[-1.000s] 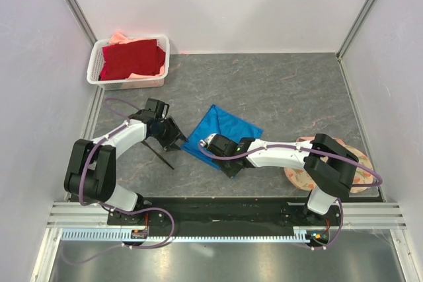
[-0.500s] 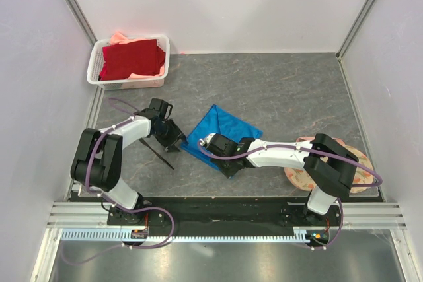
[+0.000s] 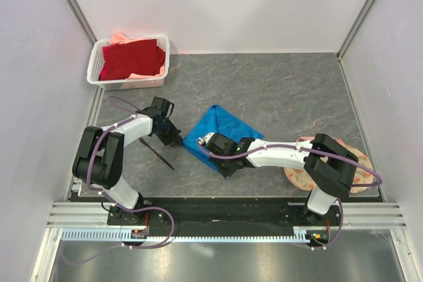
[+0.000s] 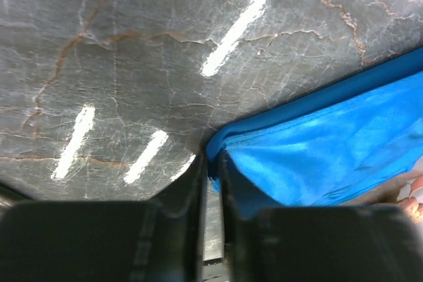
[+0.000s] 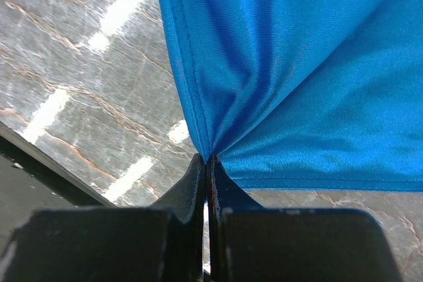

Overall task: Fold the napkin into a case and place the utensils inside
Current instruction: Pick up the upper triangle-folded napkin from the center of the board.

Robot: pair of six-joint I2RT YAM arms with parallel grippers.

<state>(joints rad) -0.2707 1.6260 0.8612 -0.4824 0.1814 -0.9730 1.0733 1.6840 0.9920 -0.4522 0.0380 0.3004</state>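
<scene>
The bright royal-blue, shiny cloth napkin point(image 3: 226, 129) lies at the centre of the top view. The right gripper point(image 5: 207, 160) is closed on one corner. The left gripper point(image 4: 211, 171) is nearly closed at another corner, but I cannot tell if it holds it. I think the thin edge may slip and spoil the fold.

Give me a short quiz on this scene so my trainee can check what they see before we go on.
1. True or false: the right end effector is shut on a corner of the napkin.
2. Where does the black utensil lie? A) on top of the napkin. B) on the table, left of the napkin. C) on the floral mat.
3. Fill in: the white basket holds a dark ___ cloth.

Key: 1 true; 2 B; 3 red.
</scene>
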